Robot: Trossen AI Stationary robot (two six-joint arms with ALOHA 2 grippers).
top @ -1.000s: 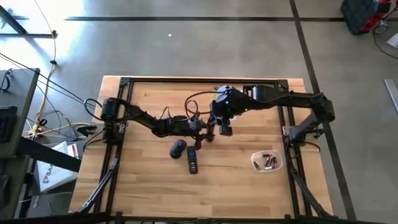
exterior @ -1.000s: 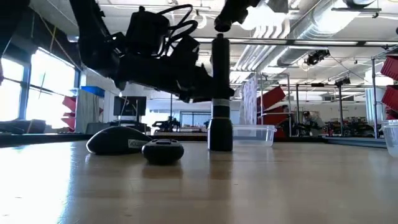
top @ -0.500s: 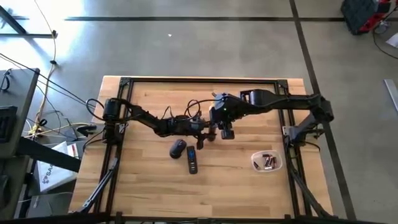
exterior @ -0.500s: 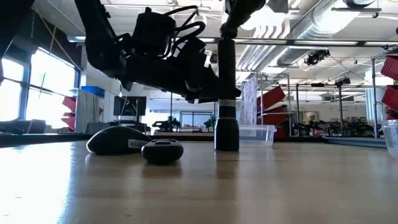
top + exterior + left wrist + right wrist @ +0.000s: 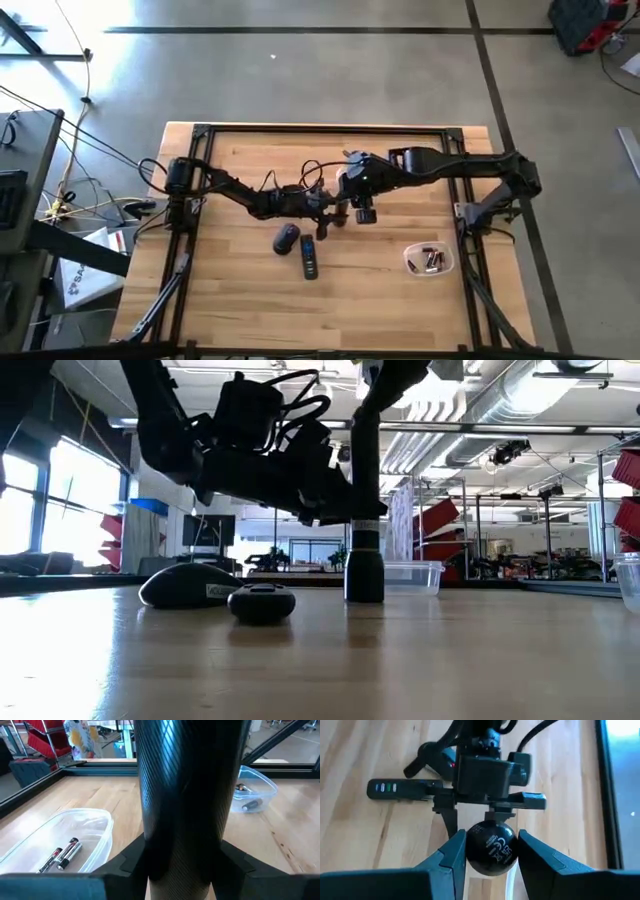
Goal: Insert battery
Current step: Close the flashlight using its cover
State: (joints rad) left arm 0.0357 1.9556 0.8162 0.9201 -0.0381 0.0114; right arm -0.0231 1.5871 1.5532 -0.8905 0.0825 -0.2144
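High view: both arms meet at mid-table; left gripper (image 5: 330,208) and right gripper (image 5: 362,207) crowd one dark upright object, with a computer mouse (image 5: 286,238) and remote control (image 5: 309,256) just in front, and a clear container (image 5: 430,260) of batteries off toward the right arm's side. Low view: a flashlight (image 5: 364,510) stands upright, base on the table (image 5: 400,660), held from two levels. Left wrist view: fingers (image 5: 131,861) closed against the ribbed flashlight barrel; three batteries (image 5: 62,854) lie in a nearer clear tub (image 5: 97,832), more in a farther one. Right wrist view: fingers (image 5: 451,854) pinch the round end cap (image 5: 489,847) from above. No battery is in either gripper. Risk, as I judge it: uneven twist or pull on the cap could tilt the body and tip it onto the mouse if the lower clamp slips.
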